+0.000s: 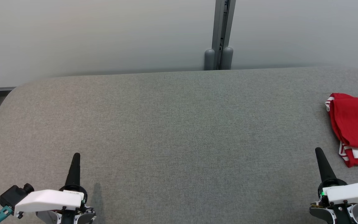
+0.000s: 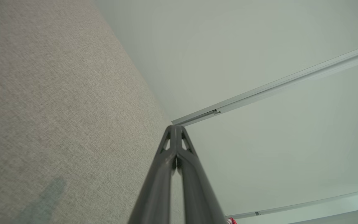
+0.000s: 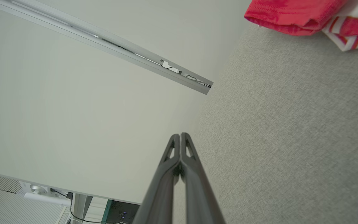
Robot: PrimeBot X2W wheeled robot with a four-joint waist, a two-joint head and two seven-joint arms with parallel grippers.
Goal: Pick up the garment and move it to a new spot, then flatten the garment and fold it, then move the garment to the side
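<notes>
- Spreading over most of the head view, the desk (image 1: pixel 166 124) is covered in grey woven cloth with a fine speckled weave. Its far corners are rounded, and the picture cuts off its near and right edges.
- Behind the far edge stands a pale, smooth wall (image 1: pixel 89 37), split by a grey metal post (image 1: pixel 221 28) with two round-topped caps at its foot.
- The garment (image 1: pixel 354 124) lies at the desk's right edge and is partly cut off there, so its full outline and its kind cannot be told. It is a bright red, soft knit, bunched and folded over itself in layers. White cloth and red-and-white striped trim show at its near end and its far corner.
- The right tool (image 1: pixel 319 153) sits over the near edge toward the right, near the garment but apart from it. Its two long, dark, tapering fingers are pressed together with nothing between them.
- The left tool (image 1: pixel 76 156) sits toward the desk's near left corner, well apart from the garment. It is likewise closed and empty, and the part below its white housing is cut off at the bottom.
</notes>
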